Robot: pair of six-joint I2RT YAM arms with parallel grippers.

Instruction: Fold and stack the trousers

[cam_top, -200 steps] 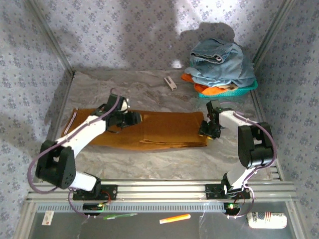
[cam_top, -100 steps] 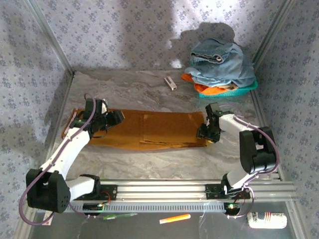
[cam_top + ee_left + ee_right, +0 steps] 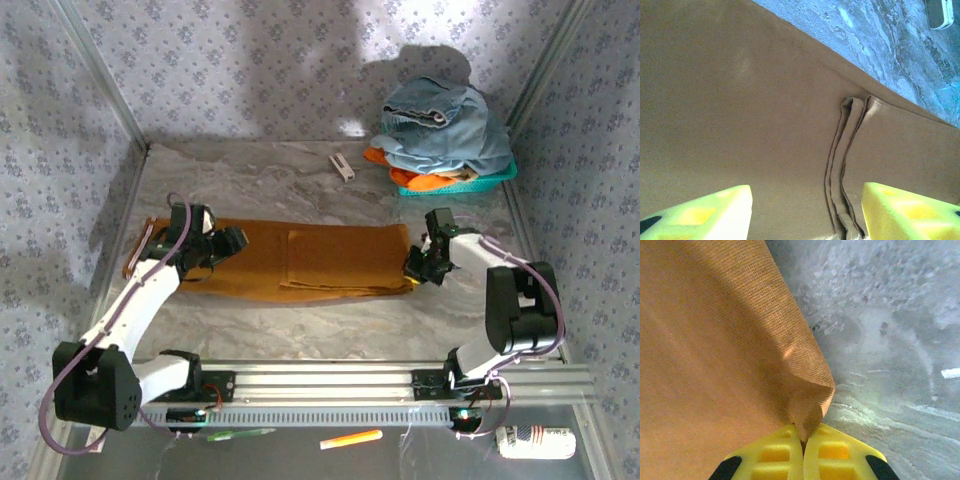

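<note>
My right pincer (image 3: 803,441) pinches the end corner of the trousers (image 3: 330,262) to hold them taut; my left pincer (image 3: 807,212) hangs spread over the cloth (doubled hem ahead), placed for a grab.

The table (image 3: 300,322) has a grey top that looks like marble. The trousers (image 3: 330,262) lie flat on it, stretched long from left to right across the middle. A small pale thing (image 3: 342,167), maybe a clip, lies near the back, well apart from the trousers. A blue-green basket (image 3: 490,183) sits in the far right corner.
</note>
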